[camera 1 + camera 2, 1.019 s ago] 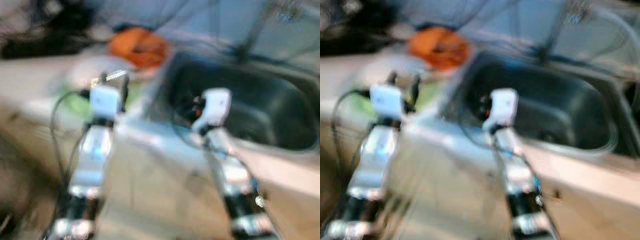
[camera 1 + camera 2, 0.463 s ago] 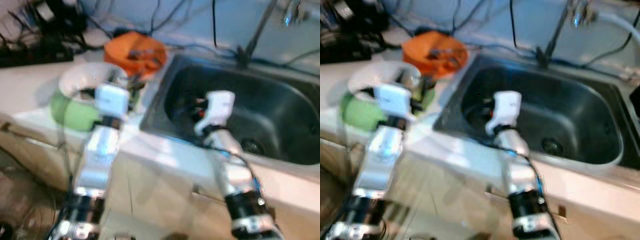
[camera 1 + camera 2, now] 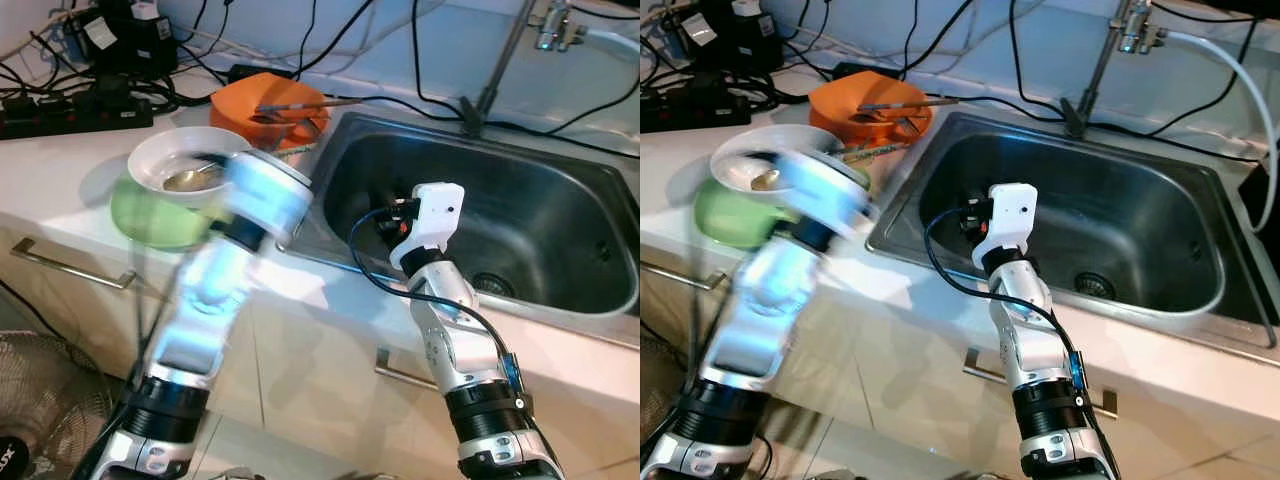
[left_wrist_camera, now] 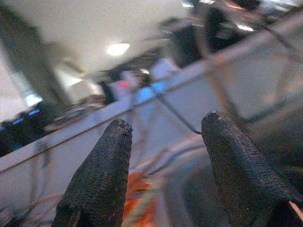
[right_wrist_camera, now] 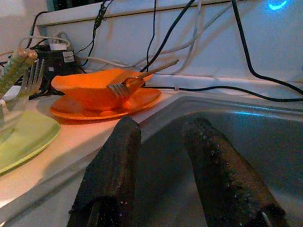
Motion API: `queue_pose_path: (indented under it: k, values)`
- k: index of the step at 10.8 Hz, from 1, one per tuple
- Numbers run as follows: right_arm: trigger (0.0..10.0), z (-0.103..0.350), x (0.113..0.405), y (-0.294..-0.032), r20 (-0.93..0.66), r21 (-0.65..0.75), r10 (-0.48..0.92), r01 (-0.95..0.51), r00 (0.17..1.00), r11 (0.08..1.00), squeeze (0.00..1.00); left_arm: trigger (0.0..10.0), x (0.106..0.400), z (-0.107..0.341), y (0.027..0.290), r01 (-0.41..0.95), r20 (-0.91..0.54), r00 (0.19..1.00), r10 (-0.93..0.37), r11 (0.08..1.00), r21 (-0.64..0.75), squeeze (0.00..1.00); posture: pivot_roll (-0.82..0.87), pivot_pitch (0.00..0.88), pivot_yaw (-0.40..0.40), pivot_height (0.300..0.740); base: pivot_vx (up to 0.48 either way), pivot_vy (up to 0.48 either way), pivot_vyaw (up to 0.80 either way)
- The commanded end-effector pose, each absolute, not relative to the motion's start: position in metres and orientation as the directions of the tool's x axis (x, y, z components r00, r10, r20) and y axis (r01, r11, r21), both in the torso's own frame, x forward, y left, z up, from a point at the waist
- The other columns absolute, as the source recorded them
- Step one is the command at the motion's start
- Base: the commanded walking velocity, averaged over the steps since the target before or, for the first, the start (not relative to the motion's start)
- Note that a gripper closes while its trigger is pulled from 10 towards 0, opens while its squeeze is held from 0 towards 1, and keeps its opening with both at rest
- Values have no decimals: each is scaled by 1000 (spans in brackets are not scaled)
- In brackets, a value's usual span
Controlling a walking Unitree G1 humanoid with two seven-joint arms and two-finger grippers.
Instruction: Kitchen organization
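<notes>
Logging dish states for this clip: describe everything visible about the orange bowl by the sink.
The orange bowl looks like plastic and stands upright on a matching orange plate, on the white counter just beyond the steel sink's left rear corner. A fork lies tilted in it, tines down, handle pointing toward the sink. Nothing grips it; black cables run behind.

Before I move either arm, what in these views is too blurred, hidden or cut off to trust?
- Left gripper: the left arm is motion-blurred in both eye views and hides part of the green plate.
- White bowl: the spoon in it is partly hidden by the blurred left gripper.
- Left wrist view: the background is smeared.
- Faucet: cut off by the top edge in the eye views.
- Right gripper: open over the sink.
</notes>
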State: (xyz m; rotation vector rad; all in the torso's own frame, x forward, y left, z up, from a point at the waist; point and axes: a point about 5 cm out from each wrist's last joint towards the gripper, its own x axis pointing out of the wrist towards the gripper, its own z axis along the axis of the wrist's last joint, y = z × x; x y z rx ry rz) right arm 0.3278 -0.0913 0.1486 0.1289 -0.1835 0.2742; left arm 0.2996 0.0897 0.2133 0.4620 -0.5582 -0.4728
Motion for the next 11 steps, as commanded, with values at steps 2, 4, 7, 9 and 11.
queue_pose_path:
  k: [2,4,7,9,11]
  values:
    - [10000,148,329,-95,198,110,241,-266,950,958,0,10000,303,190,88,293,232,781,-580,668,684,0,54,53,-63,740,0,0,0]
    - [10000,148,329,-95,198,110,240,-265,950,958,0,10000,311,187,102,187,197,839,-507,609,771,0,53,53,-63,740,0,0,0]
    - [10000,147,329,-95,196,113,241,-266,950,957,0,10000,317,199,122,19,280,883,-377,625,781,0,58,58,-67,740,0,0,0]
    - [10000,147,329,-95,195,114,239,-264,951,958,0,10000,312,196,119,26,277,878,-390,617,786,0,55,61,-68,740,0,0,0]
    - [10000,146,329,-95,192,112,240,-265,951,958,0,10000,315,190,121,31,241,898,-367,601,799,0,56,59,-70,740,0,0,0]
